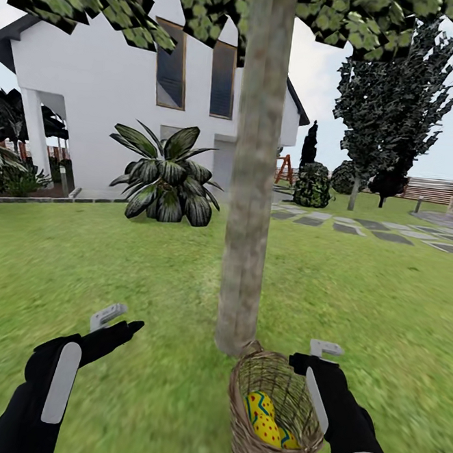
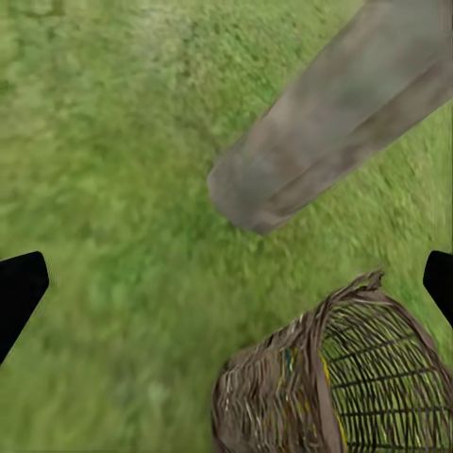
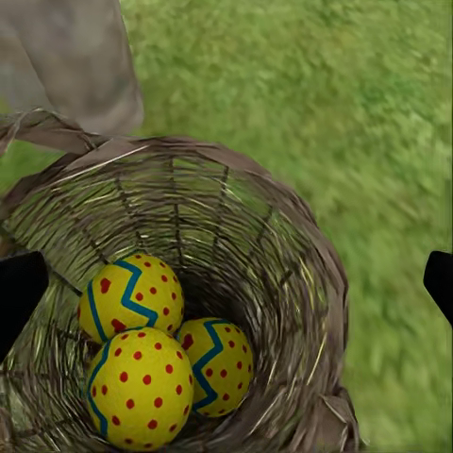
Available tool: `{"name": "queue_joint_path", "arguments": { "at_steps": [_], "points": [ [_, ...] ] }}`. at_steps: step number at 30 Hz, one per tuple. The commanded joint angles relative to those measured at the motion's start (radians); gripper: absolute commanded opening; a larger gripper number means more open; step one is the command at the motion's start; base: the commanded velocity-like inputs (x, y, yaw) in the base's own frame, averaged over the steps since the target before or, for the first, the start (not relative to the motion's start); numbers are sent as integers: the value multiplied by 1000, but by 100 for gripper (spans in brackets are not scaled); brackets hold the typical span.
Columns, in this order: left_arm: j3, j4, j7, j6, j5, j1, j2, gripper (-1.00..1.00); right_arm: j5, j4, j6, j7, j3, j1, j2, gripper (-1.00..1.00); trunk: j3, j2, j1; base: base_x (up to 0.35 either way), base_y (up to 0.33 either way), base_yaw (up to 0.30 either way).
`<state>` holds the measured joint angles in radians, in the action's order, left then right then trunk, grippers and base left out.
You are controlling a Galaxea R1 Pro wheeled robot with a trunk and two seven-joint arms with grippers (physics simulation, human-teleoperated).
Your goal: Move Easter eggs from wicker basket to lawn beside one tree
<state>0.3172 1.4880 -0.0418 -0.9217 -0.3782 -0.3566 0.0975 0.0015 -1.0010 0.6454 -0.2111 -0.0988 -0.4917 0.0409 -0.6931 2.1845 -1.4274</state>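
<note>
wicker basket [image 1: 274,423] sits touching the tree [image 1: 252,187] trunk at its 6 o'clock, three easter eggs [image 3: 160,344] inside. right gripper [image 3: 226,283] spread above it, left gripper [image 2: 226,283] spread over lawn [image 1: 113,265].

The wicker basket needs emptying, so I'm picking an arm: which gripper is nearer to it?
The right. The right gripper hovers at the wicker basket rim, open, looking down on the three eggs. The left gripper hangs over bare lawn, well to the basket's left.
</note>
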Motion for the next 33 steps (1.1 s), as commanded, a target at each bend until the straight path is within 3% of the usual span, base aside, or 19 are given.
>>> {"name": "queue_joint_path", "arguments": {
  "at_steps": [1,11,15,19,21,26,33],
  "points": [
    [2,0,-4,-5,-8,-1,1,100,0,1,5,-2,1,-1,1,100,-1,1,0,173,285,-1],
    [2,-2,-4,-5,-8,-1,1,100,0,22,6,-2,7,-1,-1,100,-1,1,0,154,291,0],
    [-5,-2,-6,-5,-8,-1,1,100,1,97,20,-3,8,-1,-1,100,-1,1,0,34,68,0],
    [-10,-3,-7,-5,-8,-1,1,100,-1,191,93,-12,8,-7,-1,100,-1,1,0,5,10,0],
    [-10,-3,-7,-5,-8,-1,1,100,-1,206,98,-13,8,-8,-2,100,-1,1,0,1,1,0],
    [-11,-3,-6,-5,-8,-1,1,100,-3,353,96,-13,7,-47,-5,100,-1,1,0,0,0,0],
    [-12,0,-6,-5,-8,-1,1,100,-4,389,96,-13,6,-67,-10,100,-1,1,0,0,0,0]
  ]
}}
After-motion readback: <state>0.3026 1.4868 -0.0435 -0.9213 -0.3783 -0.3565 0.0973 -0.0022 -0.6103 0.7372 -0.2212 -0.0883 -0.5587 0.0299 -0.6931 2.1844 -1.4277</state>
